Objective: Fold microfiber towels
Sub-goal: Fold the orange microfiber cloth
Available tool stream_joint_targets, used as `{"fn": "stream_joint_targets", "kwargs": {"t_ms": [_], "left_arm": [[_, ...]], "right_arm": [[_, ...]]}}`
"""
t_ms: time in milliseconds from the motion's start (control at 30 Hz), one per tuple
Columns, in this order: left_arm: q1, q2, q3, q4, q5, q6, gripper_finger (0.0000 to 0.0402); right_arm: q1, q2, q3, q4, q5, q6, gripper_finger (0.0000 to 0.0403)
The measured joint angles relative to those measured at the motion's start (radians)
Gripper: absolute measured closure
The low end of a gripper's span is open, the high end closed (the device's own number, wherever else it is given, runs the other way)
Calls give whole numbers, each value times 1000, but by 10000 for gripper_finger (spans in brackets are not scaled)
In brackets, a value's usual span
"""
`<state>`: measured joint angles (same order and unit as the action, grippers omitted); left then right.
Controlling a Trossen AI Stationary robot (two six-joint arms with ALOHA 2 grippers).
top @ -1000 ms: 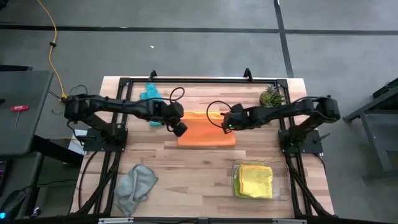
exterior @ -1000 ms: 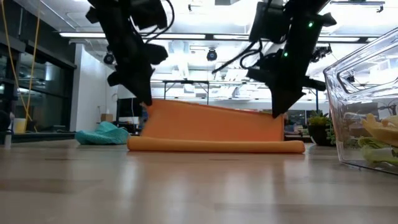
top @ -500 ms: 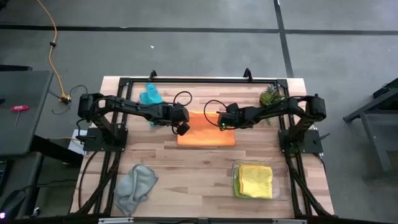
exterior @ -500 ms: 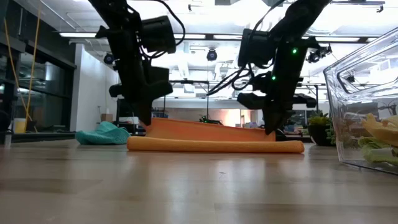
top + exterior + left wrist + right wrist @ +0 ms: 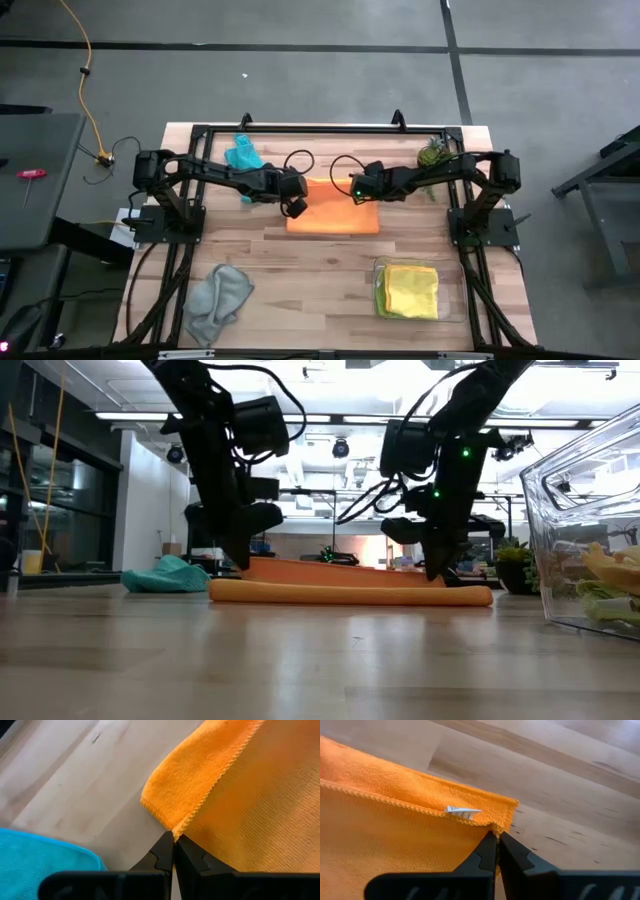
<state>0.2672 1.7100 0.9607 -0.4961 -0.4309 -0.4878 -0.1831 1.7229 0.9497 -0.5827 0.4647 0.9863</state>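
Each hand, left (image 5: 293, 207) and right (image 5: 357, 192), is clamped tight on a far corner of the orange towel (image 5: 335, 216), whose long axis runs between them across the surface (image 5: 300, 290).

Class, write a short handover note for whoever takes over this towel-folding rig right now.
Left pincer: shut on a corner of the orange towel.
Right pincer: shut on its other far corner.
Orange towel lies mid-table, its top layer carried to the far edge.
Done: yellow towel folded in the clear tray, over a green one.
Left: release orange; teal towel and grey towel lie crumpled.
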Motion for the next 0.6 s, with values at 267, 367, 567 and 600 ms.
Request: {"fn": "stream_joint_targets", "kwargs": {"t_ms": [267,367,567,600], "left_arm": [[24,0,0,0,-19,21,391],[42,0,0,-4,-23,24,375],[96,-4,0,-10,48,74,330],[104,-10,0,-20,57,95,323]], "right_arm": [[-9,0,0,6,3,2,402],[-10,0,0,4,13,6,388],[-26,0,0,-15,13,7,309],[-29,-1,4,-31,13,7,293]]}}
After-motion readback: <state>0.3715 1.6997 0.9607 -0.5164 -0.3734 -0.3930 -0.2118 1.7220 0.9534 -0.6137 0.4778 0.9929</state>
